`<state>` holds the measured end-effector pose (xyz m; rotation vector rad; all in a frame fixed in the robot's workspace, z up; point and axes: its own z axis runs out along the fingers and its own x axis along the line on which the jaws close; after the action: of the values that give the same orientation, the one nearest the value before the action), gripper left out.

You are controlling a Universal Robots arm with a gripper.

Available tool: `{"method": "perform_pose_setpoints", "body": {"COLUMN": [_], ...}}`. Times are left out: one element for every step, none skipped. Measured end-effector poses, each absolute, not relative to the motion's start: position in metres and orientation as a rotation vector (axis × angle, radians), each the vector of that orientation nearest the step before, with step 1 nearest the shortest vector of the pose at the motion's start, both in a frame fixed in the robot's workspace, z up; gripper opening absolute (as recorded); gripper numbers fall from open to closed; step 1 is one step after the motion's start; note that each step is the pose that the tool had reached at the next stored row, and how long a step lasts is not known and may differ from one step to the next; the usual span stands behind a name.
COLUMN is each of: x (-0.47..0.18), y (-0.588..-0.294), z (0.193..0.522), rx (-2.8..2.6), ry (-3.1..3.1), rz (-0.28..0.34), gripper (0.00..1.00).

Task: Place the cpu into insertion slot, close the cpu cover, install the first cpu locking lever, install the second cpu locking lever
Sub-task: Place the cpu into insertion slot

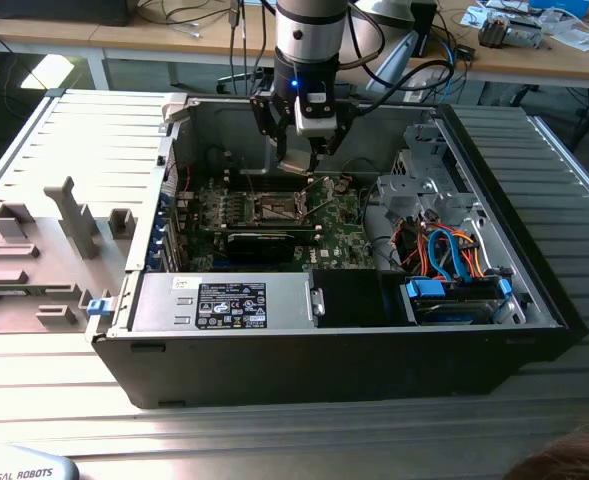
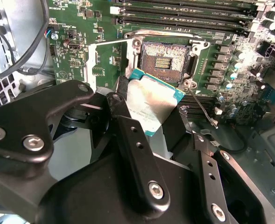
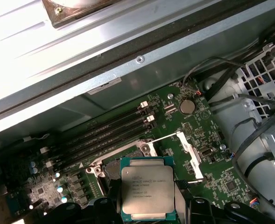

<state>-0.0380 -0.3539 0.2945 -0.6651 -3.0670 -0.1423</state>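
Note:
My gripper (image 1: 299,165) hangs inside the open computer case, just above the motherboard. It is shut on the cpu (image 2: 151,105), a flat square chip with a silvery top and green edge, gripped by two opposite edges between the black fingers (image 2: 128,135). In the first wrist view the cpu (image 3: 148,189) hovers over the near edge of the insertion slot (image 3: 111,169). The insertion slot (image 2: 165,60) lies open, showing its dark pin field. The cpu cover (image 2: 107,63) is swung up and away from the slot. A thin wire locking lever (image 2: 202,112) sticks out beside the socket.
Long black memory slots (image 2: 184,9) run along one side of the socket. A black card (image 1: 264,243), a silvery power supply (image 1: 224,300) and a drive bay with blue and orange cables (image 1: 454,260) crowd the case. Grey fixtures (image 1: 64,220) stand outside on the exterior view's left.

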Motion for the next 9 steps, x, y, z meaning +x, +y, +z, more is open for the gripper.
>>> {"method": "perform_pose_setpoints", "body": {"x": [-0.038,-0.038,-0.038,-0.038,-0.038,-0.038,-0.038,-0.038,-0.038], "y": [-0.3539,-0.3539,-0.3539,-0.3539,-0.3539,-0.3539,-0.3539,-0.3539,-0.3539], "z": [0.2945,0.2944,0.2944,0.2944,0.2944,0.2944,0.2943,0.2943,0.2942], "rx": [-0.666,-0.667,-0.669,-0.67,-0.671,-0.672,-0.674,-0.676,-0.677], "ry": [-3.067,-3.067,-3.066,-3.066,-3.066,-3.066,-3.065,-3.065,-3.065], "rz": [-0.142,-0.142,-0.142,-0.142,-0.142,-0.142,-0.142,-0.142,-0.142], "gripper": [0.54,0.54,0.54,0.54,0.54,0.54,0.54,0.54,0.54]}}
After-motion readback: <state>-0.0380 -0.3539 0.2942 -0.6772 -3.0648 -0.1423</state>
